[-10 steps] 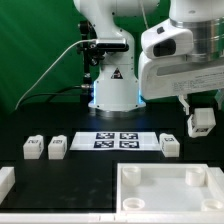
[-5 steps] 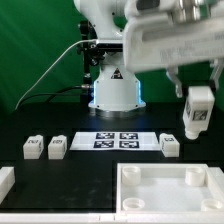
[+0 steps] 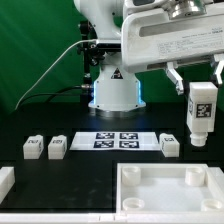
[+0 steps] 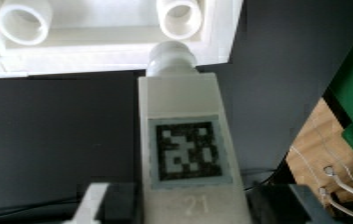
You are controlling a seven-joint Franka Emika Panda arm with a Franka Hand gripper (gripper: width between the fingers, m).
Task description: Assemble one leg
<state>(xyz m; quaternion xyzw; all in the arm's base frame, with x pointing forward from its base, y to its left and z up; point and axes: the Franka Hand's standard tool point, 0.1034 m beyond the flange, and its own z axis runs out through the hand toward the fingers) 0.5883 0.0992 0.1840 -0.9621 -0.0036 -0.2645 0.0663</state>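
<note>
My gripper (image 3: 198,88) is shut on a white leg (image 3: 200,112) and holds it upright in the air at the exterior view's right, its tag facing the camera. In the wrist view the held leg (image 4: 187,140) runs out from between my fingers, its tip over the edge of the white panel (image 4: 102,35), which shows round holes. Three more legs lie on the black table: two at the exterior view's left (image 3: 33,147) (image 3: 58,146) and one right of the marker board (image 3: 169,143). The large white panel (image 3: 170,190) sits at the front right.
The marker board (image 3: 118,140) lies in the middle of the table in front of the robot base (image 3: 115,90). A white part (image 3: 5,182) shows at the front left edge. A green backdrop stands behind.
The gripper has turned and lifted the held leg from a tilted pose to upright, so its tag now faces the exterior camera. The legs on the table have not moved.
</note>
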